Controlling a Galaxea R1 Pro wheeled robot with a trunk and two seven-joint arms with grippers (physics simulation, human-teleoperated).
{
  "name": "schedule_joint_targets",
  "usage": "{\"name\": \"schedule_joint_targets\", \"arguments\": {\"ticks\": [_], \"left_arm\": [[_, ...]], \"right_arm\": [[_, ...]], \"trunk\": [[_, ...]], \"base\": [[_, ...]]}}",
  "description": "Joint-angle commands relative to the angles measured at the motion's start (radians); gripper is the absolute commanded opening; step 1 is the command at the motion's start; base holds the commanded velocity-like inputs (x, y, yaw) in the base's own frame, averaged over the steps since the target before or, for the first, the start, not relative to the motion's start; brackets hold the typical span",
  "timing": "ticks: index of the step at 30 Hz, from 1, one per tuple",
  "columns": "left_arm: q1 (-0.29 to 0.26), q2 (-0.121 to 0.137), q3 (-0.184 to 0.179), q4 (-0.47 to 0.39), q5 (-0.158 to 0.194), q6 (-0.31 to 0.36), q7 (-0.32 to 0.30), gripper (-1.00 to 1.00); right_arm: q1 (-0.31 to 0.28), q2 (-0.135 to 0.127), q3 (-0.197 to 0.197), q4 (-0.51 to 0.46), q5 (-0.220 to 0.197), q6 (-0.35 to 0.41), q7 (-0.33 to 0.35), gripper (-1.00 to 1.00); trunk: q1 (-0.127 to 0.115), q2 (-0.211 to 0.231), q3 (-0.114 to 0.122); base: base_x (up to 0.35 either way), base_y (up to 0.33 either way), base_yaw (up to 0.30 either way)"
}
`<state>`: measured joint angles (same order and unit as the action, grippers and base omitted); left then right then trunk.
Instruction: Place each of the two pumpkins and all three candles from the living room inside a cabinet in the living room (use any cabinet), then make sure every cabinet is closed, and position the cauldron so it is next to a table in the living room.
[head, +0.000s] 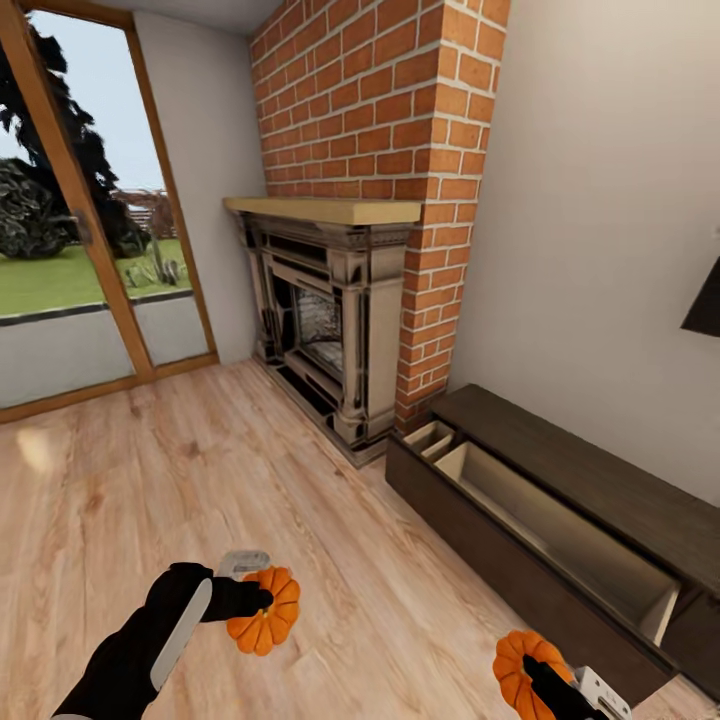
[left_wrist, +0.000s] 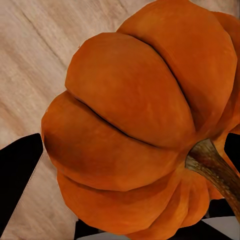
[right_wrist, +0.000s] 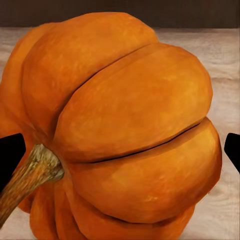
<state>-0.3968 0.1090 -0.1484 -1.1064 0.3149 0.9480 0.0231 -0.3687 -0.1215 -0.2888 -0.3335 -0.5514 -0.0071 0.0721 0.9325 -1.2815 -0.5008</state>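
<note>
Both pumpkins ride above the wood floor (head: 150, 470): the left gripper (head: 262, 600) pinches one pumpkin (head: 265, 610), the right gripper (head: 535, 675) clamps the other pumpkin (head: 520, 660). Delivery is in hand; next, I judge, each must be lowered into the cabinet (head: 560, 470)'s open drawer (head: 560, 535) beside the fireplace (head: 335, 320).

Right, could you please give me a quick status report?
Left tool shut on one pumpkin; right tool shut on the other pumpkin. Cabinet drawer open ahead-right. Bare floor between.
</note>
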Motion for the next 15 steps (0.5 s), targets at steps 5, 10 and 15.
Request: {"name": "schedule_joint_targets", "arguments": {"ticks": [5,10,15], "left_arm": [[-0.001,0.002,-0.002,-0.002,0.007,0.003,0.002,-1.0],[-0.001,0.001,-0.002,-0.002,0.007,0.003,0.003,-1.0],[-0.001,0.002,-0.002,-0.001,0.007,0.003,0.002,-1.0]], "right_arm": [[-0.001,0.0,-0.007,0.002,-0.014,-0.002,0.005,-1.0],[-0.001,0.0,-0.005,0.002,-0.015,-0.002,0.004,-1.0],[-0.001,0.0,-0.007,0.002,-0.015,-0.002,0.003,-1.0]], "trunk": [[0.001,-0.001,-0.001],[0.001,-0.001,0.0],[0.001,-0.001,0.001]], "base": [[0.298,0.109,-0.28],[0.3,0.115,-0.28],[0.3,0.133,-0.28]]}}
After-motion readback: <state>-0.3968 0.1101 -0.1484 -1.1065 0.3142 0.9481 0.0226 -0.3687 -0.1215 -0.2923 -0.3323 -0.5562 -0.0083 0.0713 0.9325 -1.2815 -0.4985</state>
